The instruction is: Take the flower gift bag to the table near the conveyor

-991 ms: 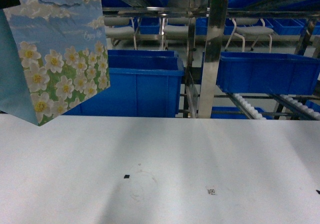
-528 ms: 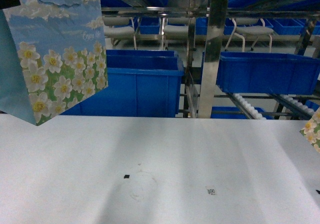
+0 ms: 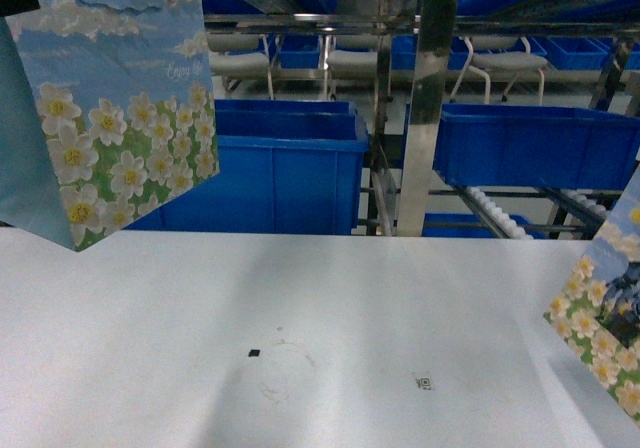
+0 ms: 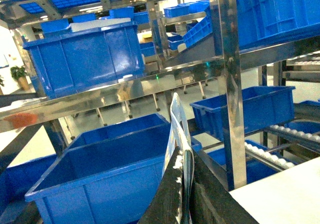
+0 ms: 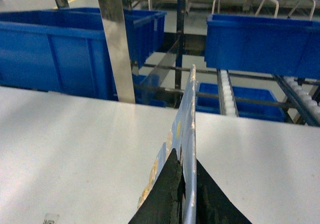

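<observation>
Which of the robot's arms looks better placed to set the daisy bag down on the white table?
Probably the left. The left gripper is pinching the flower gift bag, which hangs above the table. The right gripper grips the other floral bag, the one with a dark picture.

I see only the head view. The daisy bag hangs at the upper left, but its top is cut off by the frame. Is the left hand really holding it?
Observer: Yes. In the left wrist view the left hand is shut on the top edge of the flower gift bag, with one dark finger on each side.
Operator: And the second bag, at my lower right edge, what holds it?
Observer: The right hand is shut on its thin upper edge. The right wrist view shows this bag edge-on.
Operator: What lies below that hand?
Observer: The white table, with the rollers of the conveyor beyond its far edge.
</observation>
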Controlling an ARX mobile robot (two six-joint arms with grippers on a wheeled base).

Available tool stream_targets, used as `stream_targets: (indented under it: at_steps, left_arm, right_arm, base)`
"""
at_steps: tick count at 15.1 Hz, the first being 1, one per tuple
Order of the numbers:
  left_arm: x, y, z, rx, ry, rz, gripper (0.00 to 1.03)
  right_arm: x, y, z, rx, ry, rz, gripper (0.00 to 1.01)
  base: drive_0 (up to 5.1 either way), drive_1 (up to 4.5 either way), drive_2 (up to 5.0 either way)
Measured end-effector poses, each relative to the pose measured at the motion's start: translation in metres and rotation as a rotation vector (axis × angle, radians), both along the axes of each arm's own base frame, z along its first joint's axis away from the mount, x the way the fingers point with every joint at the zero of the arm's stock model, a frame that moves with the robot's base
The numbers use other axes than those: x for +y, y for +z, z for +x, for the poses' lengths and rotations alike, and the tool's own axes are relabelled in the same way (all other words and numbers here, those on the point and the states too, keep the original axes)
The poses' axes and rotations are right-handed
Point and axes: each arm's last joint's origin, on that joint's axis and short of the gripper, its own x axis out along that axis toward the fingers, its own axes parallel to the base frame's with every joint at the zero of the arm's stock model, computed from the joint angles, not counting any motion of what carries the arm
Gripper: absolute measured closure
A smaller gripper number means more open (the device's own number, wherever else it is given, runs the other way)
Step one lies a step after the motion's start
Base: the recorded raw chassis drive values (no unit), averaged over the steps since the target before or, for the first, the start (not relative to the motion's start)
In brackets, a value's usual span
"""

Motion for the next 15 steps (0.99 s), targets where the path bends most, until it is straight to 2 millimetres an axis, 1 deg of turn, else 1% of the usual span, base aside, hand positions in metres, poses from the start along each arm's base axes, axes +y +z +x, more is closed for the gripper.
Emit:
stream_targets:
  at_steps: [1, 3, 6, 9, 11, 14, 15]
  left_arm:
    - [0.0, 0.0, 0.0, 0.0, 0.0, 0.0, 1.01]
    - [0.0, 0.0, 0.0, 0.0, 0.0, 0.0, 1.01]
    - [0.0, 0.0, 0.0, 0.0, 0.0, 0.0, 1.01]
    - [0.0, 0.0, 0.0, 0.0, 0.0, 0.0, 1.01]
    - [0.0, 0.0, 0.0, 0.0, 0.0, 0.0, 1.01]
    - [0.0, 0.0, 0.0, 0.0, 0.0, 0.0, 1.01]
    - [0.0, 0.0, 0.0, 0.0, 0.0, 0.0, 1.01]
  right_arm:
    - [-0.002, -0.006, -0.003, 0.028, -0.017, -0.014, 0.98]
    - [-0.004, -0.008, -0.005, 0.043, -0.029, -0.016, 0.98]
    - [-0.015, -0.011, -0.007, 0.04, -0.067, -0.028, 0.98]
    - [-0.03, -0.028, -0.009, 0.102, -0.095, -0.018, 0.98]
    - [-0.037, -0.033, -0.01, 0.11, -0.119, -0.017, 0.98]
    - [-0.04, -0.04, -0.014, 0.129, -0.1, 0.002, 0.98]
    - [-0.037, -0.042, -0.018, 0.142, -0.089, -0.008, 0.96]
  base:
    - [0.0, 0.0, 0.0]
    - [0.0, 0.0, 0.0]
    - [0.0, 0.0, 0.0]
    - [0.0, 0.0, 0.0]
    - [0.0, 0.0, 0.0]
    - [0.0, 0.0, 0.0]
    - [0.0, 0.0, 0.0]
